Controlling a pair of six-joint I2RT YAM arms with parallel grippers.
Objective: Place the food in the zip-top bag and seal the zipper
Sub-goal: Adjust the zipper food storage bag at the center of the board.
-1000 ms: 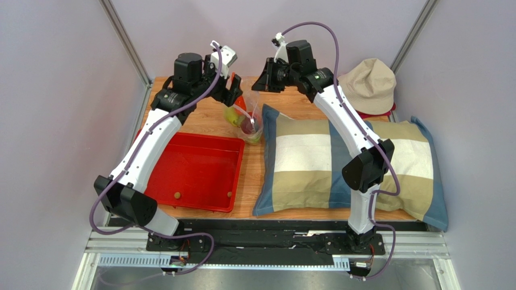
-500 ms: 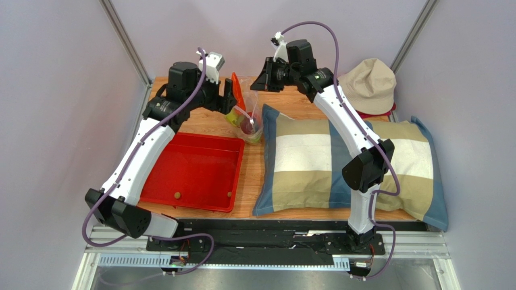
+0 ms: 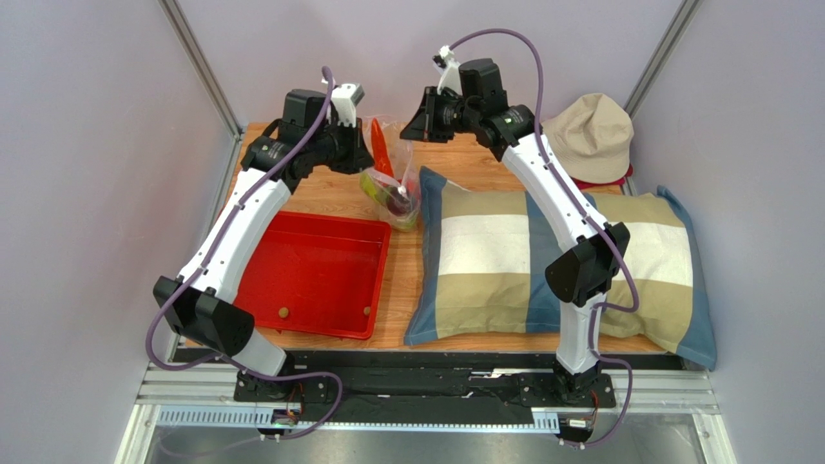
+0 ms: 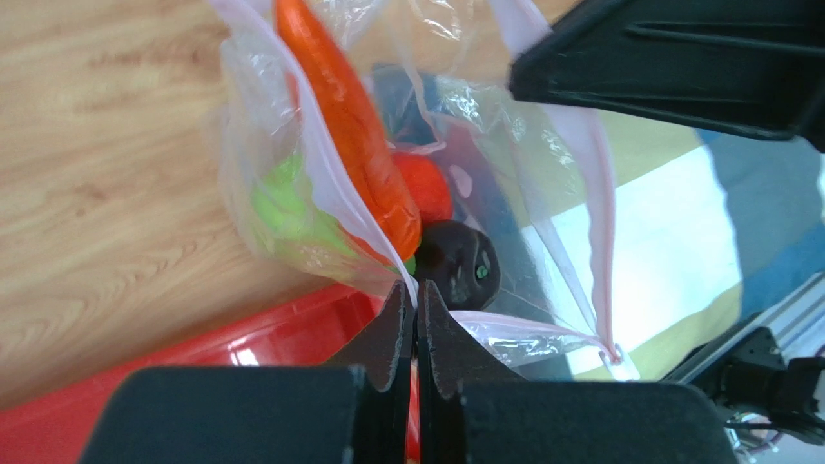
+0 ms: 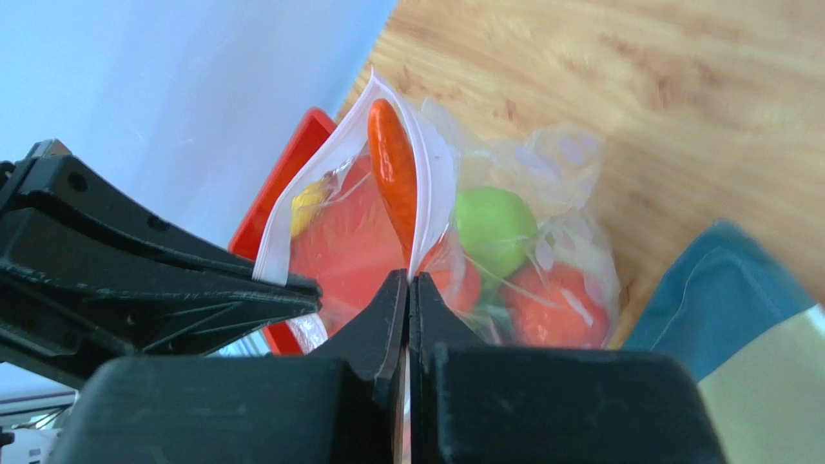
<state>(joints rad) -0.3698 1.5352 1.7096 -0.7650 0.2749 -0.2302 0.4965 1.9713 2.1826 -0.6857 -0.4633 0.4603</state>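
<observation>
On the left of the desk [image 3: 334,198], a red tray [image 3: 290,261] is holding two small brown bits too tiny to identify. Just beyond it the left fingers [image 4: 395,333] are clamping together on the mouth edge of the zip-top bag [image 3: 399,208]. The bag is being held at the back of the desk with its zipper [image 4: 600,222] gaping and a carrot [image 4: 349,126] poking out. A green apple [image 5: 494,227], red-orange fruit [image 5: 557,300] and dark round fruit [image 4: 460,261] are crowding inside, blurred by crinkled plastic, while the right fingers [image 5: 382,324] are pinching the opposite edge beside a striped pillow [image 3: 484,261].
</observation>
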